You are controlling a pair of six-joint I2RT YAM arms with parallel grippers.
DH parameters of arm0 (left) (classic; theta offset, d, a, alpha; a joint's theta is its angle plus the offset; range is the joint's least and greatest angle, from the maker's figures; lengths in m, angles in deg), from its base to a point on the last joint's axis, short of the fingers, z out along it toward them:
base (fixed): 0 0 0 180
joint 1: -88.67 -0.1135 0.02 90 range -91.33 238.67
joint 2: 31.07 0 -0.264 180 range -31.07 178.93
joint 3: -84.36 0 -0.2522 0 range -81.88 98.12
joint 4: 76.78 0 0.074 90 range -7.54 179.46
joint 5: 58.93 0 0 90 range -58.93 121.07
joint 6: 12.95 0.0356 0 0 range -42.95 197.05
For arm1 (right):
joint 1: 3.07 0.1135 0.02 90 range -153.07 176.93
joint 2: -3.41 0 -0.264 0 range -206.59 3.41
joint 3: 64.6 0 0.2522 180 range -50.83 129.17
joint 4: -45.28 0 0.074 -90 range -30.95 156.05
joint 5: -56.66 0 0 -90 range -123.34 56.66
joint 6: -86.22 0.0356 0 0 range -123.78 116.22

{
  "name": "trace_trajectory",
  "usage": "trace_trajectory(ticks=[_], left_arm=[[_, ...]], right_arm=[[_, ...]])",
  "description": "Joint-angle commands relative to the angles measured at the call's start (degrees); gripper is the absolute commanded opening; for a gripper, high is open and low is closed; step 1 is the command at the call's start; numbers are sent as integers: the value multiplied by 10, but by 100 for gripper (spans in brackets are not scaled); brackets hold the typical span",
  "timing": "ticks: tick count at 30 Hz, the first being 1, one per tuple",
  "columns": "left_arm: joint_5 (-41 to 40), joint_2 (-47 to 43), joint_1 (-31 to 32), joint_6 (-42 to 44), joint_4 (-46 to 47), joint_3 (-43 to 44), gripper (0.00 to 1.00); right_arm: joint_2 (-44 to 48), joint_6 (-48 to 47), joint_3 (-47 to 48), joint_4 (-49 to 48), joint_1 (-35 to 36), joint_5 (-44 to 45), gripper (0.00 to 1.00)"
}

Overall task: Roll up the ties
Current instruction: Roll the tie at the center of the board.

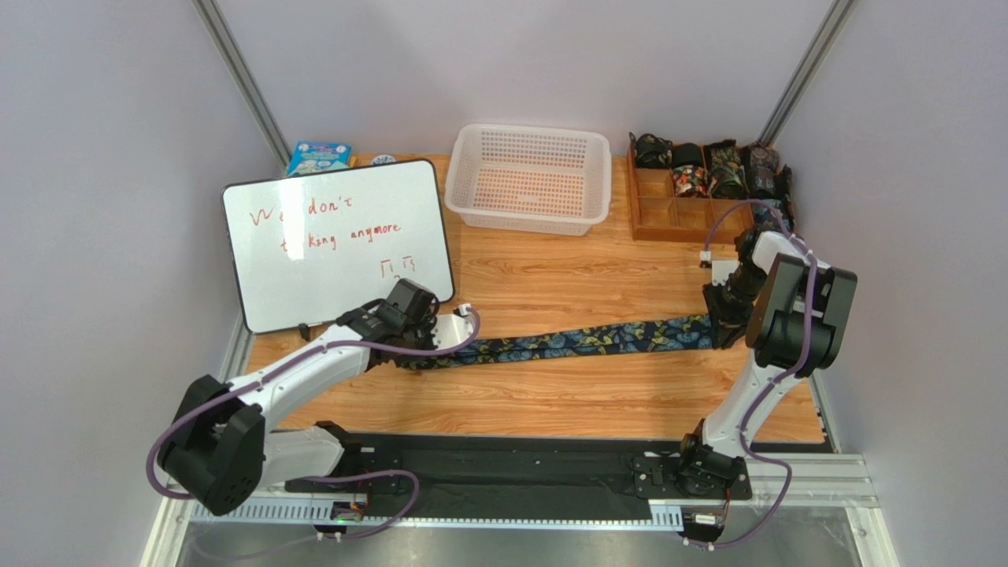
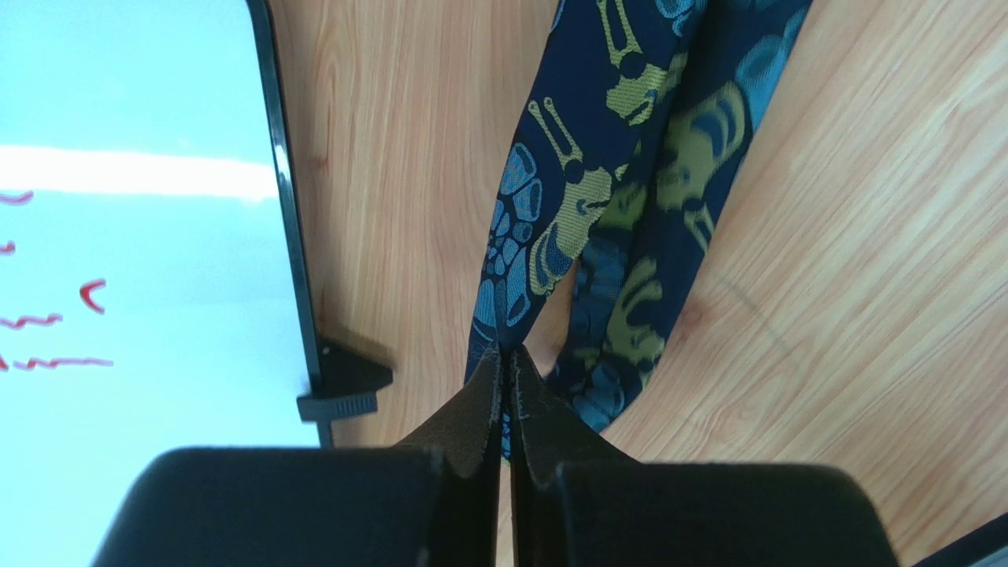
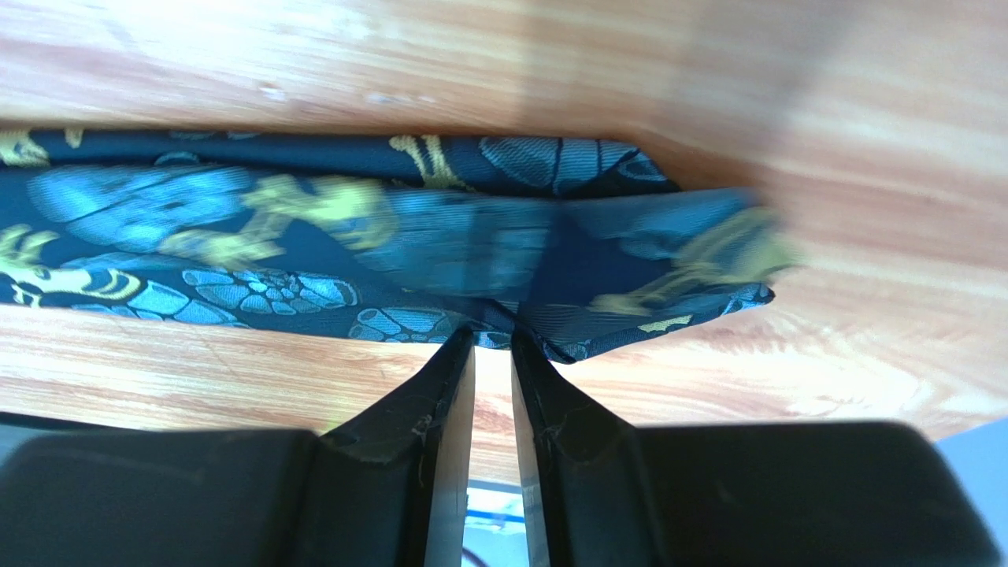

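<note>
A long dark tie [image 1: 592,340] with a blue and yellow paisley print lies stretched across the wooden table. My left gripper [image 1: 412,352] is shut on its looped end, near the whiteboard's lower corner. In the left wrist view the fabric [image 2: 568,201] is folded over itself just beyond the pinching fingertips [image 2: 509,354]. My right gripper [image 1: 717,321] holds the other end. In the right wrist view its tips [image 3: 493,337] are pinched on the lower edge of the folded wide end [image 3: 355,248], which is blurred on the right.
A whiteboard [image 1: 337,242] with red writing leans at the back left, its foot [image 2: 343,390] close to my left fingers. A white basket [image 1: 532,177] stands at the back centre. A wooden organiser [image 1: 663,213] at the back right holds several rolled ties [image 1: 708,168].
</note>
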Motion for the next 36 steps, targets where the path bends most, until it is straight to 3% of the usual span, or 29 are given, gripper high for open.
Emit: trace_trajectory(ticks=[1,3,7,9,15,16,19,26,32,35,36], left_arm=[[-15,-62,-9,65,29,-39,0],[-19,-73,-9,70,30,-57,0],[-5,-92,-10,61,-1,-54,32],[7,-100,-17,57,-32,-45,40],[159,-168,-23,21,-115,39,73],[166,-146,-9,18,-112,47,78],[139,-43,31,-2,-108,84,83],[165,187,36,-23,-123,203,83],[146,261,55,-11,-87,222,67],[128,276,71,6,-46,221,55],[122,289,75,9,-39,224,47]], right_arm=[[-36,31,-13,-52,-25,31,25],[-37,32,-13,-50,-29,31,25],[-34,28,-14,-45,-31,31,25],[-30,25,-14,-42,-31,30,25],[-17,20,-3,-31,-31,23,25],[-17,16,-2,-30,-31,22,25],[-16,14,0,-30,-32,20,24],[-35,18,19,-32,-38,16,24],[-59,20,54,-32,-48,19,23],[-83,17,83,-24,-60,28,23],[-89,15,91,-22,-66,30,23]])
